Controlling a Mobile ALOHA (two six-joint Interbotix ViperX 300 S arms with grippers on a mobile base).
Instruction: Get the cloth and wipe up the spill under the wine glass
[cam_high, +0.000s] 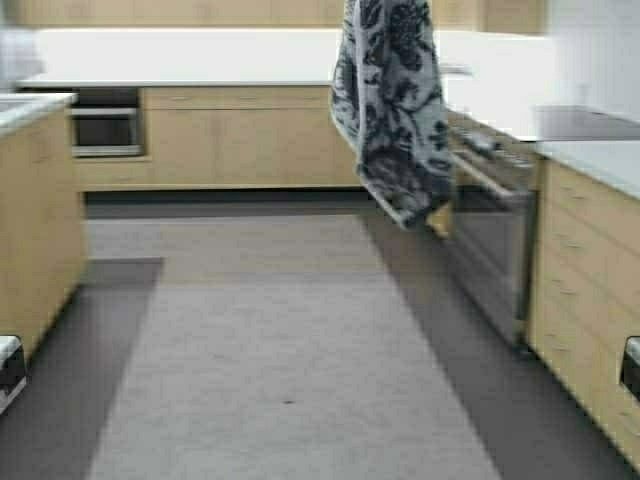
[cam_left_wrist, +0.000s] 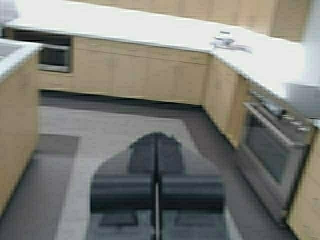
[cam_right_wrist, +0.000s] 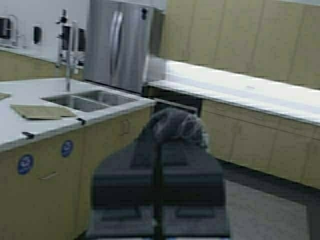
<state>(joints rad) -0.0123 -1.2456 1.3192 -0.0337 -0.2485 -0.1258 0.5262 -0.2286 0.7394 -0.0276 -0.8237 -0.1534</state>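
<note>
The cloth (cam_high: 392, 110) runs off the high view's top edge, its holder unseen

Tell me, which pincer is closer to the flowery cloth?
The right one. The right pincer is shut on the cloth, a bunch of it showing at its tips, so the cloth hangs in the air. The left pincer is shut and empty, over the floor.

kitchen | oven (cam_high: 495, 235) | sink (cam_right_wrist: 90, 100) | fridge (cam_right_wrist: 117, 45) | wood cabinets (cam_high: 240, 140) | white counters (cam_high: 190, 55)
</note>
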